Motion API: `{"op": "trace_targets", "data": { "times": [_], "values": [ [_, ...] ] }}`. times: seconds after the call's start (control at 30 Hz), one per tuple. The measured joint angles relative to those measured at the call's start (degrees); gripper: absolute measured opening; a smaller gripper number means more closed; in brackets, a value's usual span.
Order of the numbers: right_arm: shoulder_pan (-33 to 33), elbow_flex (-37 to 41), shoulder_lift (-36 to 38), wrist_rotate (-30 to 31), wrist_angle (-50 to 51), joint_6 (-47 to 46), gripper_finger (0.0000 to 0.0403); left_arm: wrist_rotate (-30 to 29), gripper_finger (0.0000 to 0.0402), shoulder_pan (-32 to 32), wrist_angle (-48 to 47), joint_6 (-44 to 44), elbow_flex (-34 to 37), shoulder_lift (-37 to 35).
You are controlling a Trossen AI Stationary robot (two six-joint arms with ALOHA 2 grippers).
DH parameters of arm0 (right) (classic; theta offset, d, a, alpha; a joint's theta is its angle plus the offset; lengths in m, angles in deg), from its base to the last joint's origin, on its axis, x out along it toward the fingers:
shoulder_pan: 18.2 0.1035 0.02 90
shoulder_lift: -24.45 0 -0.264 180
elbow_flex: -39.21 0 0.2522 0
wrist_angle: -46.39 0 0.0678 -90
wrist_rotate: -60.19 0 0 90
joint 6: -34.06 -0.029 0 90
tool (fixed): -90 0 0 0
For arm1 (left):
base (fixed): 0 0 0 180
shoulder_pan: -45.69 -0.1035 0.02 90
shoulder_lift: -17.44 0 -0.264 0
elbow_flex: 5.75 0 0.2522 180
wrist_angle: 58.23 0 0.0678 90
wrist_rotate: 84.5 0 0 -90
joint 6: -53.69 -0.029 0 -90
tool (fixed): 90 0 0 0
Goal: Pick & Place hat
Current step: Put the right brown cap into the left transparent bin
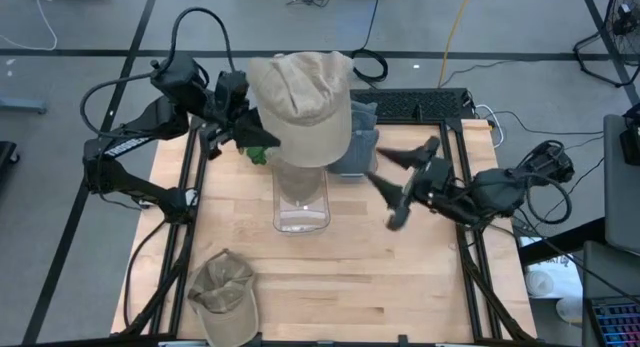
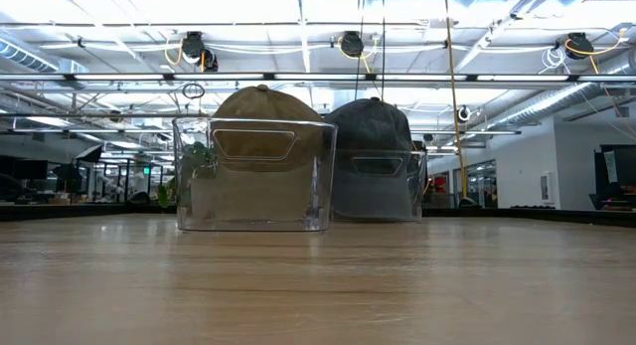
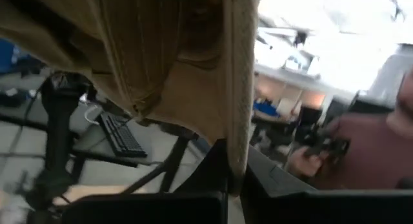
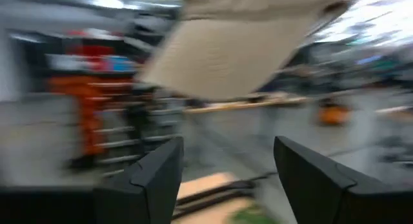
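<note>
Tan hat (image 1: 303, 95) aloft over the clear bin (image 1: 300, 202)

Left tool (image 1: 243, 127) pinched shut on its soft, light, floppy brim edge — the firmest hold; right tool (image 1: 395, 185) spread open, empty, beside the bin.

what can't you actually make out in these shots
- Clear bin, high view: the hat covers its far end; whether it overlaps the grey hat there is unclear.
- Right wrist view: motion blur; only the open right gripper and a tan shape read.
- Low view: neither arm shows.
- Olive cap, high view: details too small.
</note>
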Motion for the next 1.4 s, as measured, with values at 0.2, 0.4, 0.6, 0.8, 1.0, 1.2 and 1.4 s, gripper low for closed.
{"op": "trace_targets", "data": {
  "times": [0.2, 0.4, 0.6, 0.8, 1.0, 1.2, 1.4],
  "values": [
    [-5.21, -0.02, 0.15, -15.84, 10.28, -17.85, 0.0230, 1.45, 0.0009, 0.81, -5.62, -17.28, -0.07, -1.70],
    [-12.35, -0.02, -0.14, -31.82, 8.72, -27.47, 0.0236, 0.98, 0.0009, 1.94, -12.84, -29.44, -0.09, -2.46],
    [-18.61, -0.02, -0.12, -43.36, 5.45, -31.55, 0.0258, -3.19, 0.0009, 3.81, -19.17, -37.52, -0.09, -2.51],
    [-21.91, -0.02, -0.55, -47.24, 4.78, -31.43, 0.0269, -10.25, 0.0009, 5.87, -23.96, -42.53, -0.09, -2.56],
    [-24.13, -0.04, -2.10, -56.68, -0.24, -31.12, 0.0255, -14.59, 0.0009, 8.48, -23.98, -45.11, -0.09, -2.56],
    [-24.33, -0.02, -3.64, -65.07, -4.93, -30.52, 0.0225, -17.24, 0.0009, 9.77, -24.06, -43.68, -0.10, -2.57],
    [-24.18, 0.01, -3.64, -63.60, -5.28, -26.65, 0.0132, -18.17, 0.0009, 10.05, -24.18, -41.55, -0.11, -2.58]
  ]
}}
